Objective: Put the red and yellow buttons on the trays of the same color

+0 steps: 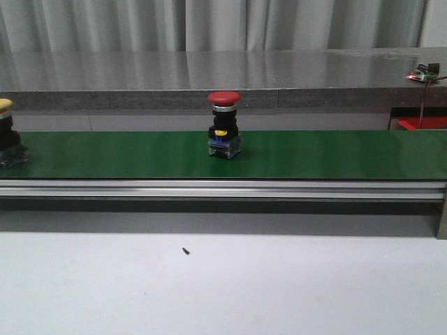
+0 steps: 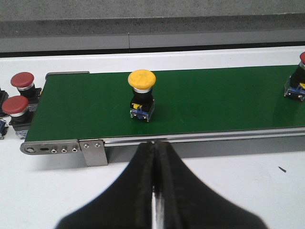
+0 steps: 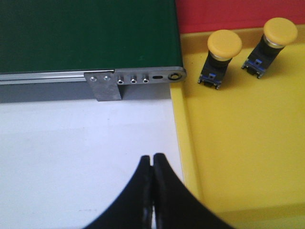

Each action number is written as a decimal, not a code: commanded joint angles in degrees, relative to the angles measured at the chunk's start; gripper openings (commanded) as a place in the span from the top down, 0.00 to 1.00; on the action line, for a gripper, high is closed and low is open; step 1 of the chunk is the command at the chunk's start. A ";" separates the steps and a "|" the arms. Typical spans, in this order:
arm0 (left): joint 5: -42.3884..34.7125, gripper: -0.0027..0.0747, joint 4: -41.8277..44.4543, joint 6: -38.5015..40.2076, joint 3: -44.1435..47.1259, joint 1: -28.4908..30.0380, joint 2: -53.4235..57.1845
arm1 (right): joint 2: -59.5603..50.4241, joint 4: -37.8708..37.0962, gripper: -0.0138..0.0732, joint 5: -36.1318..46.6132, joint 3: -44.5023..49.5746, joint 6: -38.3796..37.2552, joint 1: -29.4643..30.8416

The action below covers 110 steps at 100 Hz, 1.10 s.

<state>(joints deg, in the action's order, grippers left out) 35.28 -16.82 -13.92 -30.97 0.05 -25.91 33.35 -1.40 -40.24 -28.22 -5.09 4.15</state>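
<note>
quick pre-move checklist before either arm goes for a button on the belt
1. Left gripper empty and free: ok; fingers shut, holding nothing, must open before a grasp.
2. Right gripper empty: ok; shut, over the white table beside the yellow tray.
3. Yellow button upright on the green belt: ok, right ahead of the left gripper.
4. Red button upright on the belt: ok, mid-belt in the front view.
5. Room in the yellow tray: ok; only two yellow buttons stand in it near the far edge.
6. Room in the red tray: cannot tell, only an edge shows.
</note>
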 commanded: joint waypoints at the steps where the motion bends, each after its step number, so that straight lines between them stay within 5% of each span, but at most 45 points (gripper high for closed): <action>1: -3.72 0.99 -0.21 -0.12 -1.48 -0.40 0.15 | 0.72 -0.07 0.92 3.64 -2.86 0.41 0.13; 38: -3.84 0.99 -0.34 -0.12 -1.48 -0.40 0.15 | 15.96 2.80 0.88 -4.40 -20.66 1.64 0.13; 72: -3.84 0.99 -0.34 -0.12 -1.48 -0.40 0.15 | 31.64 4.57 0.25 -8.09 -31.05 1.96 -5.83; 110: -3.84 0.99 -0.34 -0.12 -1.48 -0.40 0.15 | 46.47 7.35 0.23 -15.23 -45.22 -1.47 -13.08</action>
<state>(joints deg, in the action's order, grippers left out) 35.28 -16.52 -13.92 -30.84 0.05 -25.54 78.19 4.69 -54.28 -68.04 -5.42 -7.70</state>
